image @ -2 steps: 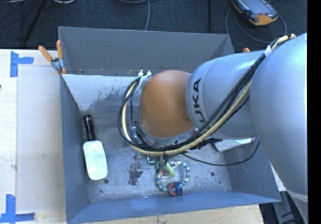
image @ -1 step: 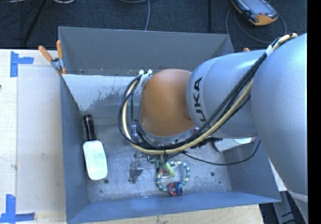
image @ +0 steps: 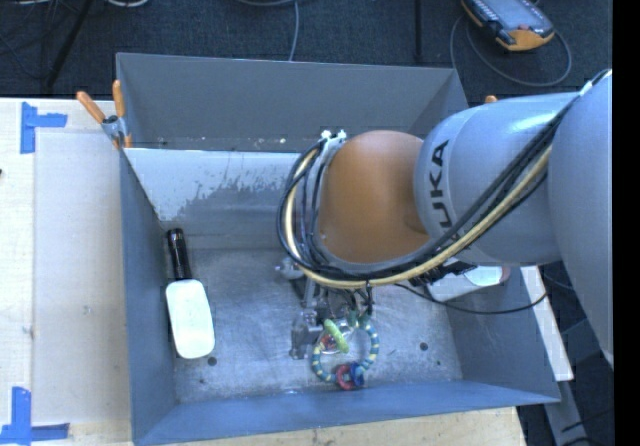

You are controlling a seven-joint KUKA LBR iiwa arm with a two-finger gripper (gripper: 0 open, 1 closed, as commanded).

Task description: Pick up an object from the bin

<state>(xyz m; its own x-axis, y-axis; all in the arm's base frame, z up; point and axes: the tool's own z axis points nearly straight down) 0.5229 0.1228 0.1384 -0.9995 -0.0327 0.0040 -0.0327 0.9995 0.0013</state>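
Observation:
My gripper (image: pixel 306 332) hangs low over the bin floor at the front centre, mostly hidden beneath the arm's orange cover. Right by it, towards the front, lies a ring of green and pale beads (image: pixel 362 352) with a red and blue piece (image: pixel 348 377) at its front end. A yellow-green bit (image: pixel 334 338) shows just inside the ring, close against the gripper. Whether the gripper touches the ring I cannot make out.
A white rounded flat block (image: pixel 189 317) lies by the bin's left wall, with a black cylinder (image: pixel 178 254) just behind it. Something white (image: pixel 478 277) peeks out under the arm at the right wall.

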